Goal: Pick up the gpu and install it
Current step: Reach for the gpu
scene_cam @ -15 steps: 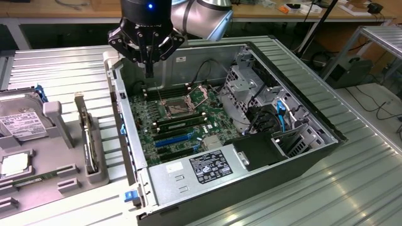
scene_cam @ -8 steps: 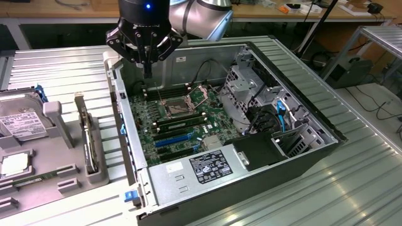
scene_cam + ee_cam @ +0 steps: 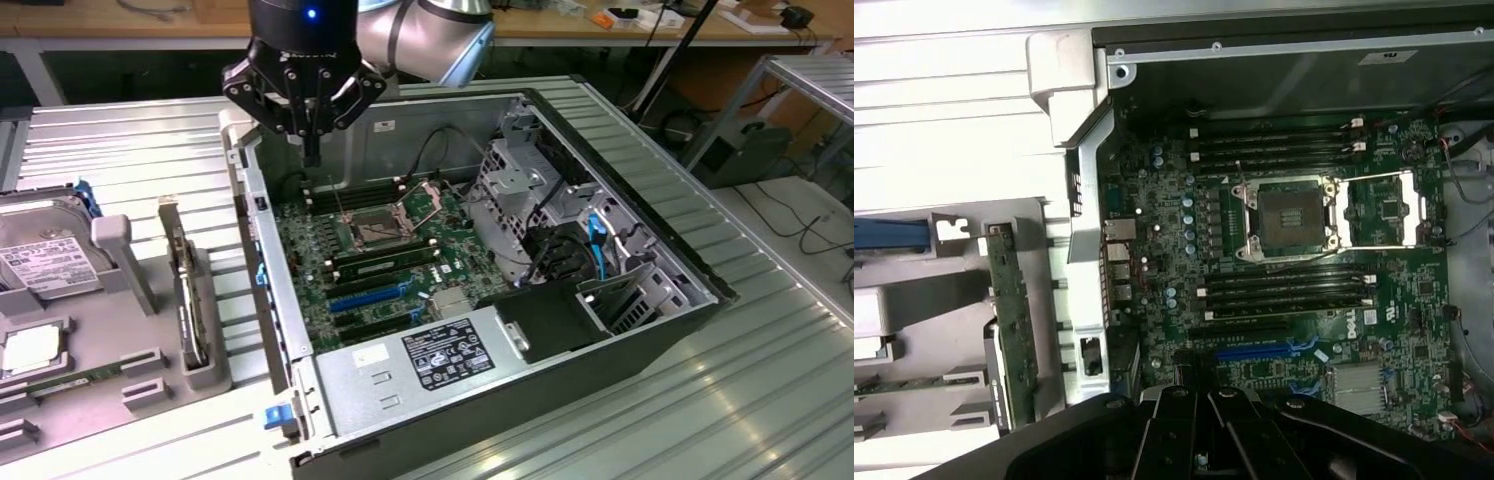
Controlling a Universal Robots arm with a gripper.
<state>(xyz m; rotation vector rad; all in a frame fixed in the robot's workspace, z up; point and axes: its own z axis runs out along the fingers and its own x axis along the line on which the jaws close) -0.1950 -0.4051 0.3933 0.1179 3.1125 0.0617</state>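
Nearest, the open computer case (image 3: 534,400) lies on the ribbed counter (image 3: 747,380), its power supply (image 3: 447,350) at the front and the green motherboard (image 3: 387,250) behind. At the exterior view's left, the gpu (image 3: 191,310) stands on edge in a grey holder (image 3: 207,375), just beside the case, untouched. Farthest, the end effector (image 3: 311,152) hangs over the case's far corner, fingers pinched together, holding nothing
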